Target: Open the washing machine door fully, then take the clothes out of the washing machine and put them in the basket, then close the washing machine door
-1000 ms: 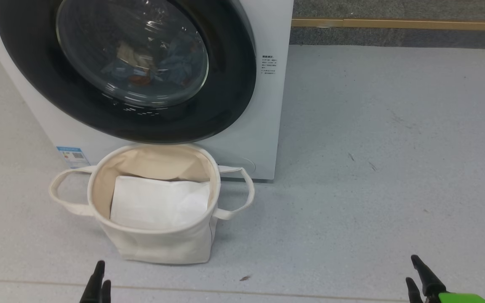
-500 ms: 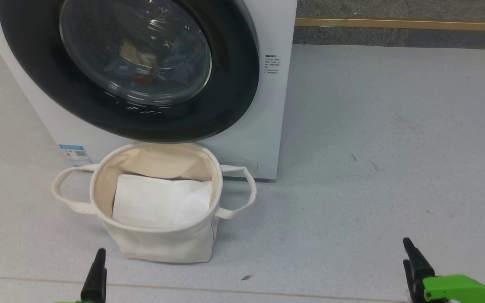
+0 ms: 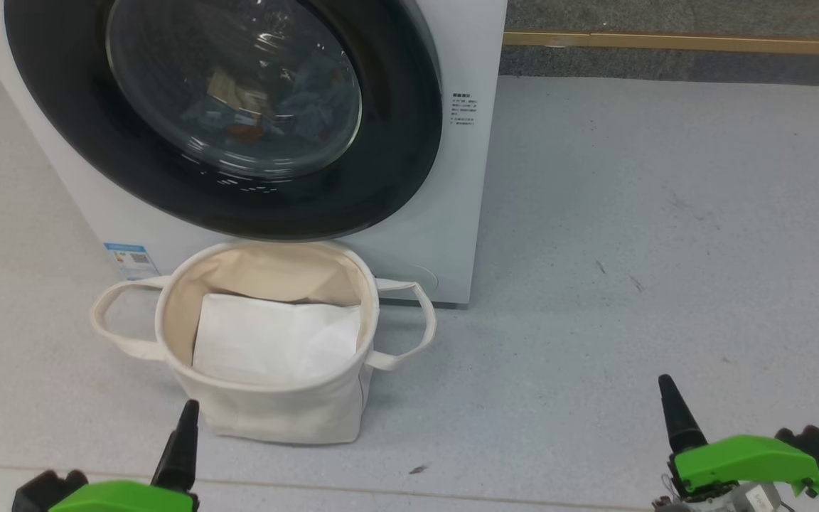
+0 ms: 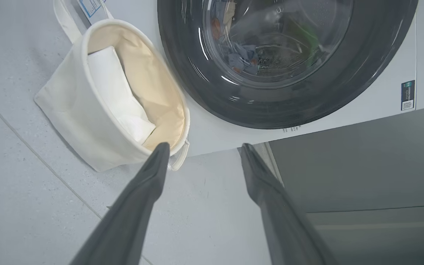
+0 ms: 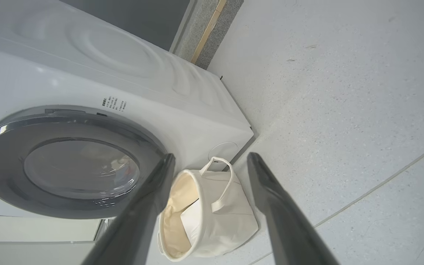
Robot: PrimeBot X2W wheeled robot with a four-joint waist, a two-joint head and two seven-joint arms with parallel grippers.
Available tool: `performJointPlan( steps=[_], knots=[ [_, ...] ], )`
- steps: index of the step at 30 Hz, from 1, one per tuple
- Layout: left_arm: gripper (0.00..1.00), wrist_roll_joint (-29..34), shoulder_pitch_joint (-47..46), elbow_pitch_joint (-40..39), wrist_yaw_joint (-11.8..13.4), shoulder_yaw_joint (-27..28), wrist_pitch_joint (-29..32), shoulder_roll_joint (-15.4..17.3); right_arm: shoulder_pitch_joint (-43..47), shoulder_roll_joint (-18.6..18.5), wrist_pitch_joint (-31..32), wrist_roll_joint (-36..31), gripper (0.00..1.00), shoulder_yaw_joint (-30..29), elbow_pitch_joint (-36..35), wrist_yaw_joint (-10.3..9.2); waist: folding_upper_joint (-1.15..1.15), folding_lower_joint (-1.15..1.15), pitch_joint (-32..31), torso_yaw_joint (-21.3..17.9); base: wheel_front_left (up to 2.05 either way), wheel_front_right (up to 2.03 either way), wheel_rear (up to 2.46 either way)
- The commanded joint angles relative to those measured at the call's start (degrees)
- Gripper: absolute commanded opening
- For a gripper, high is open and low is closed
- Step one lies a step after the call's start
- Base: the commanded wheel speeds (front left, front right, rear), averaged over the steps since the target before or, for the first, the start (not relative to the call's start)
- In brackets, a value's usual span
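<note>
Left gripper (image 4: 204, 145), right gripper (image 5: 211, 154): spread wide, empty. Ahead: washing machine door (image 3: 395, 142) shut, clothes (image 3: 260, 107) behind glass. Step: opening door. Next: hook rim, pull.

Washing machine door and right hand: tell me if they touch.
Apart. Head view shows the right hand low over bare floor, well clear of the door.

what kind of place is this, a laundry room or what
Probably a laundry corner: a big white front-loading washing machine with soft clothes behind its round black-rimmed glass door, and a cream canvas basket on pale grey speckled floor.
</note>
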Motion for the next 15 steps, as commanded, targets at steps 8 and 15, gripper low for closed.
performJointPlan(
  steps=[8, 15],
  knots=[
    [1.00, 6.7, -4.3, -2.1, 1.7, -1.6, -1.8, 3.5, -4.7, -0.4, -1.8, -8.5, 1.00, 2.5, -2.1, 0.00, 0.00, 0.00, -0.2, 0.2, 0.00, 0.00, 0.00],
    [1.00, 11.8, -4.9, -2.7, 3.3, -3.3, -3.3, 5.1, -5.7, -0.4, -3.0, -13.7, 1.00, 4.3, -2.4, 0.01, 0.00, 0.00, -0.5, 0.3, 0.00, 0.00, 0.00]
  ],
)
